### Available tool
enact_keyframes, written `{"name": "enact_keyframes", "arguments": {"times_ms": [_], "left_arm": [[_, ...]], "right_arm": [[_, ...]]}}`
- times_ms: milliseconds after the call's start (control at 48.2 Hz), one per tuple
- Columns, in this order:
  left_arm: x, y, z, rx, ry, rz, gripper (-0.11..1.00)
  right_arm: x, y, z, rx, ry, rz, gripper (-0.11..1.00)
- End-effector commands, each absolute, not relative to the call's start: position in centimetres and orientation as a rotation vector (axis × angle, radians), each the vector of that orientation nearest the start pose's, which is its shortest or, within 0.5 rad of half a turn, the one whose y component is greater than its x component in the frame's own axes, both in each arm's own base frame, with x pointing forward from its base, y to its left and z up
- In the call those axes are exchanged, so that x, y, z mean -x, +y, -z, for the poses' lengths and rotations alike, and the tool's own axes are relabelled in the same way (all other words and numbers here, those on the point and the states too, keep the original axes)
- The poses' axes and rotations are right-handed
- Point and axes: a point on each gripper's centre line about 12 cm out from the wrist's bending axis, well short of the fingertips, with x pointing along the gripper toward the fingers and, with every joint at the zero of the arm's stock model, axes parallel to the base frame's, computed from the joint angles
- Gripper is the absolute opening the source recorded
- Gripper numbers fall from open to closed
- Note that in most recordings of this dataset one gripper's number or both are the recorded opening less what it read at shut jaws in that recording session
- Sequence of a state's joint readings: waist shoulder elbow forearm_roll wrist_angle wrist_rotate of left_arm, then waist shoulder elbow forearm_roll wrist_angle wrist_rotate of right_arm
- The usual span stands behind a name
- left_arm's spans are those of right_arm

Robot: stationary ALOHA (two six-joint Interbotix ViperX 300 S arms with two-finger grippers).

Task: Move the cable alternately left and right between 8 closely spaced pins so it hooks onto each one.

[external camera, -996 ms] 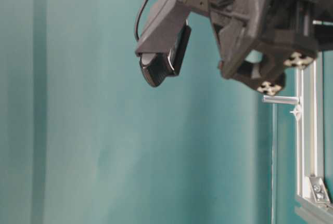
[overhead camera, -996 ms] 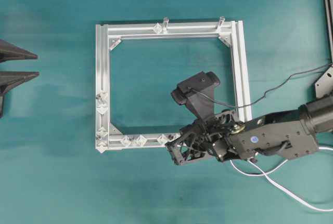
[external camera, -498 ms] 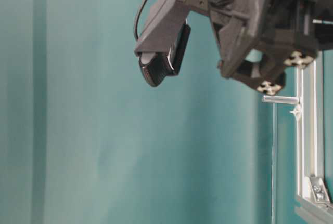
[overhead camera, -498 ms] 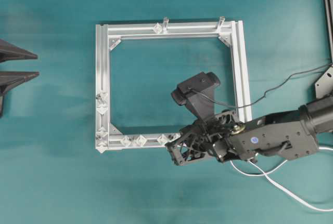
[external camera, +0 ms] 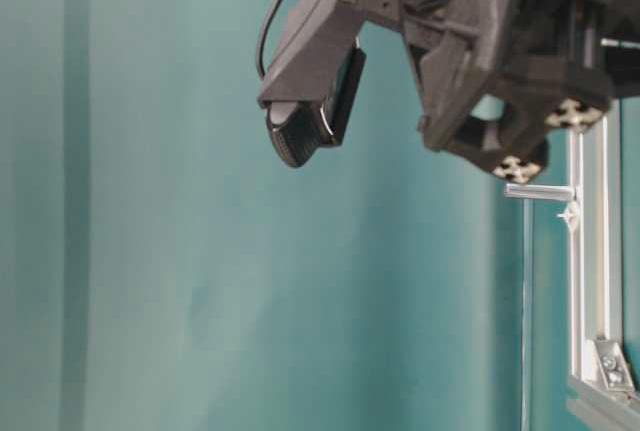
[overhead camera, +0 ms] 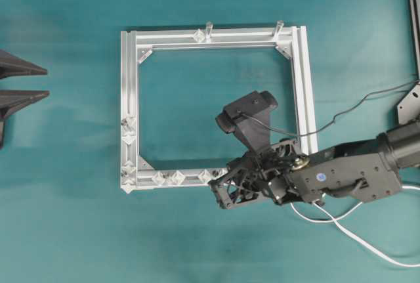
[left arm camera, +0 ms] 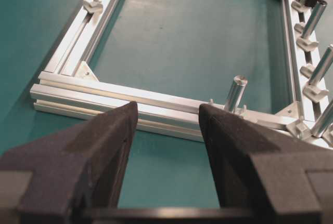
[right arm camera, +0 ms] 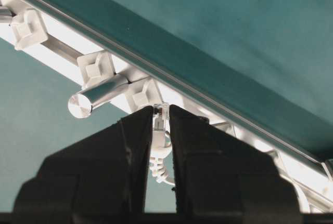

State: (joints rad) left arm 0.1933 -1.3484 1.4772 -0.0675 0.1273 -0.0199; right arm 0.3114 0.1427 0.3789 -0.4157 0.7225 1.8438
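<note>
While the cable (right arm camera: pixel 159 125) plug is pinched by the right gripper (right arm camera: pixel 157 117) against the frame (overhead camera: pixel 298 86) bottom rail, the left gripper (left arm camera: pixel 167 130) is held spread, well apart.

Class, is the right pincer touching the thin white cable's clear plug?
Touching. The right wrist view shows the right pincer shut on the thin white cable's clear plug, both black fingers pressing its sides.

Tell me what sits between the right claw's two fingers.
In the right wrist view, the right claw pinches the clear plug end of the white cable between its fingers, right up against the aluminium frame.
</note>
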Motion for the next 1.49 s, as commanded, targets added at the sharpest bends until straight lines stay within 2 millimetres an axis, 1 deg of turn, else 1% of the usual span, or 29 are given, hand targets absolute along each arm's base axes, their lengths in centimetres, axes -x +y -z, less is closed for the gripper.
{"name": "enact_keyframes", "arguments": {"times_ms": [0, 436, 602, 788, 913, 1162, 1369, 1473], "left_arm": [[-13.2, 2.5, -18.8, 0.113, 0.234, -0.198, 0.54], [-13.2, 2.5, -18.8, 0.116, 0.234, -0.199, 0.54], [-13.2, 2.5, -18.8, 0.114, 0.234, -0.199, 0.54], [-13.2, 2.5, -18.8, 0.114, 0.234, -0.199, 0.54], [-13.2, 2.5, -18.8, 0.113, 0.236, -0.198, 0.54], [-13.2, 2.5, -18.8, 0.114, 0.234, -0.199, 0.54], [-13.2, 2.5, -18.8, 0.114, 0.236, -0.199, 0.54], [-13.2, 2.5, -18.8, 0.116, 0.234, -0.199, 0.54]], "right_arm": [[-39.7, 9.7, -17.2, -1.020, 0.872, 0.772, 0.12], [-39.9, 9.8, -17.6, -1.025, 0.866, 0.766, 0.12], [-39.9, 10.1, -17.6, -1.029, 0.868, 0.764, 0.12], [-39.5, 11.3, -18.0, -1.034, 0.874, 0.777, 0.12], [-39.1, 12.5, -18.4, -1.033, 0.882, 0.795, 0.12], [-38.9, 14.3, -19.3, -1.030, 0.888, 0.769, 0.12], [-39.1, 15.7, -19.2, -1.036, 0.906, 0.750, 0.12], [-39.4, 15.8, -19.1, -1.036, 0.904, 0.746, 0.12]]}}
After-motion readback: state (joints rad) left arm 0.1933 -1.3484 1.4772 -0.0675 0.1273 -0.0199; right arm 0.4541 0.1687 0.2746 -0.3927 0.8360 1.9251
